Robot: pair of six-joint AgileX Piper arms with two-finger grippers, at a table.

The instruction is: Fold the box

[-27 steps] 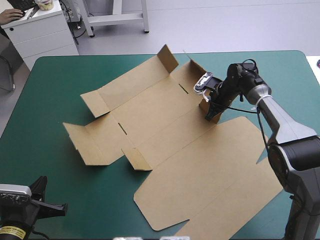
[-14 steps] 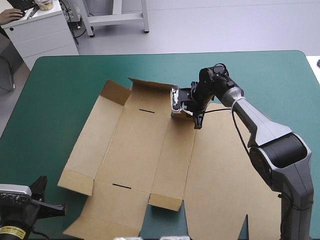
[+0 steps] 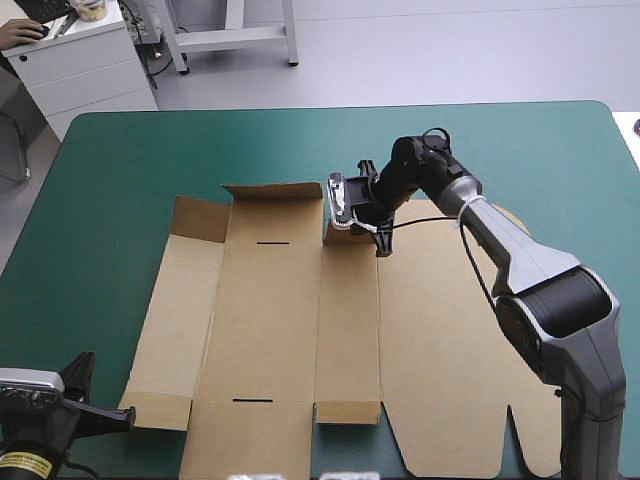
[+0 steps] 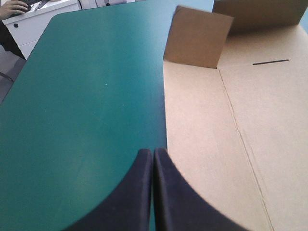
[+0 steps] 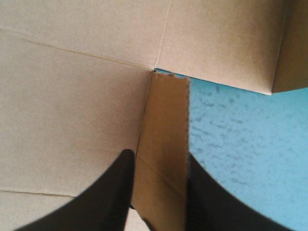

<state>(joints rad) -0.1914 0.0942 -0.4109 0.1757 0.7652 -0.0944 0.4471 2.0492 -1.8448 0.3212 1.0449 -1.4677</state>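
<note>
The box (image 3: 270, 330) now lies square to the table's edges on the teal-green cover (image 3: 120, 170). Just before, it lay on a diagonal, so the right gripper (image 3: 368, 225) has swung the whole sheet round. Its black fingers are opening around a small flap (image 5: 166, 120) at the far edge of the narrow panel, with the board between them (the right wrist view shows this clearly). The sheet is mostly flat and fills the middle and near part of the table. Only the far wall (image 3: 272, 190) and a corner flap (image 3: 200, 218) stand a little raised. The left gripper (image 4: 153, 151) hangs at the sheet's near left corner, fingers pressed together on nothing, the board's edge just beside it. The turn probably brings the box within reach of both arms. No wall is tucked yet.
</note>
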